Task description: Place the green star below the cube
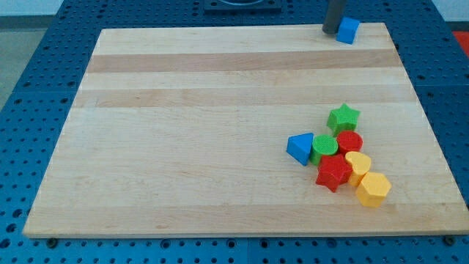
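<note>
pale wooden planks make up the counter (220, 132), which lies on a blue perforated base (29, 88). the tool is a plain dark rod with no jaws to open or close, so it grasps nothing; my tip (331, 31) rests at the view's top edge of the counter, just left of the blue cube (348, 30) and apparently touching it. the green star (343, 117) lies well apart from my tip, toward the view's lower right, at the top of a tight cluster. below it sit a red cylinder (349, 141), a green cylinder (325, 147), a blue triangular block (300, 148), a red star (333, 173), a yellow heart-like block (358, 164) and a yellow hexagonal block (373, 190). all blocks look like matte plastic.
</note>
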`<state>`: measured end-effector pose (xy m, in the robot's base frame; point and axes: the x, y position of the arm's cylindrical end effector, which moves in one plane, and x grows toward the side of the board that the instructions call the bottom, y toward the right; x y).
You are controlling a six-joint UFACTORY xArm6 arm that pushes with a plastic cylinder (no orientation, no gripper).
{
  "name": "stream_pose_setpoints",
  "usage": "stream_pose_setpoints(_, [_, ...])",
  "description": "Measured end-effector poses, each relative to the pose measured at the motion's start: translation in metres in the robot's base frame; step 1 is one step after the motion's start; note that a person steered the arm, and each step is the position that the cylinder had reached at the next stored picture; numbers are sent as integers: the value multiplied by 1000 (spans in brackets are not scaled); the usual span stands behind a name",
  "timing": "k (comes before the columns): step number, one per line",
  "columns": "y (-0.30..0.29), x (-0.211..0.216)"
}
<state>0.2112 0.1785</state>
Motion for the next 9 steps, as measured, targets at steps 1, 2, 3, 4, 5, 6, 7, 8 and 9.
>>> stream_pose_setpoints(1, [0, 9])
stream_pose_setpoints(2, [3, 14])
stream_pose_setpoints(3, [4, 14])
stream_pose_setpoints(4, [4, 16])
stream_pose_setpoints(5, [-25, 27])
stream_pose_setpoints(6, [-66, 54])
stream_pose_setpoints(7, [-82, 94])
stream_pose_setpoints(8, [-91, 133])
stream_pose_setpoints(9, [-104, 163])
